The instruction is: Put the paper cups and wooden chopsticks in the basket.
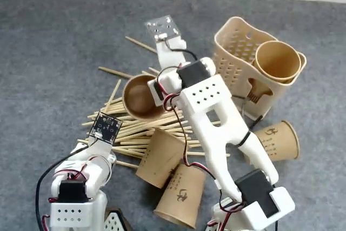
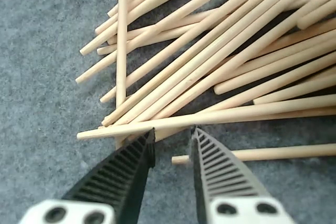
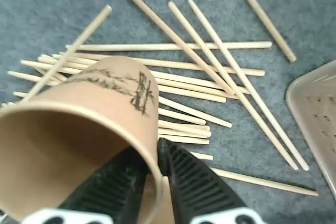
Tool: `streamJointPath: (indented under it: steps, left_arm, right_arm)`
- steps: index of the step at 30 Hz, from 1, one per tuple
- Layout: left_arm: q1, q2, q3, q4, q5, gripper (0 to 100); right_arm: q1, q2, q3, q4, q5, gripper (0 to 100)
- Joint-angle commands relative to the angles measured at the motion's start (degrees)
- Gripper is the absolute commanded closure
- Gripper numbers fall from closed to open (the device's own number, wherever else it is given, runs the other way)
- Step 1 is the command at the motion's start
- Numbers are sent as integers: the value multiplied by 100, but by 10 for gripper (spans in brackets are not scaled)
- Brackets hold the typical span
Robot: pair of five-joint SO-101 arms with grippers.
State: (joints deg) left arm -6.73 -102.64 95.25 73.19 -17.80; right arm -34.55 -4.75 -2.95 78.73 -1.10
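Many wooden chopsticks [image 1: 141, 129] lie in a loose pile mid-table. My left gripper [image 2: 173, 135] hovers open low over the pile's edge [image 2: 210, 77], fingertips just short of one crosswise chopstick [image 2: 220, 116]. My right gripper [image 3: 157, 157] is shut on the rim of a brown paper cup [image 3: 79, 124], held tilted above the pile [image 1: 141, 97]. The beige perforated basket [image 1: 235, 47] stands at the right rear with one paper cup [image 1: 277, 60] inside. Three more cups lie on their sides: two near the front [image 1: 162, 157] [image 1: 183, 196], one beside the basket [image 1: 278, 140].
The grey felt table [image 1: 48, 52] is bare on the left and at the back. A few stray chopsticks [image 1: 140, 44] lie apart behind the pile. The right arm [image 1: 216, 128] stretches over the pile, passing right of the front cups. A basket corner [image 3: 315, 108] shows past the held cup.
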Motion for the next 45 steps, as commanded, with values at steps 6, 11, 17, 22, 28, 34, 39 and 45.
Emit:
streamJointPath:
  steps: [6, 11, 17, 22, 28, 34, 39, 45]
  left_arm:
    - [-66, 66, -57, -132, -18, 877]
    - [-57, 66, -57, -132, -26, 877]
    - [-57, 66, -57, -132, -26, 876]
    - [-57, 66, -57, -132, -26, 876]
    - [-48, 66, -57, -132, -26, 874]
    - [-48, 66, -57, -132, -26, 874]
    - [-48, 66, -57, -132, -26, 874]
    - [-48, 66, -57, -132, -26, 874]
  right_arm:
    - [875, -110, -1771, 1200, 0, 992]
    - [1288, -110, -2888, 2044, 0, 992]
    - [1974, -119, -3802, 2220, -9, 992]
    - [2615, -251, -3925, 2229, -9, 992]
    - [3222, -1007, -3899, 2229, -9, 992]
    - [4374, -1402, -3582, 2229, 158, 992]
    - [4857, -1569, -2853, 2211, 308, 992]
    - [4971, -1552, -2149, 1903, 316, 992]
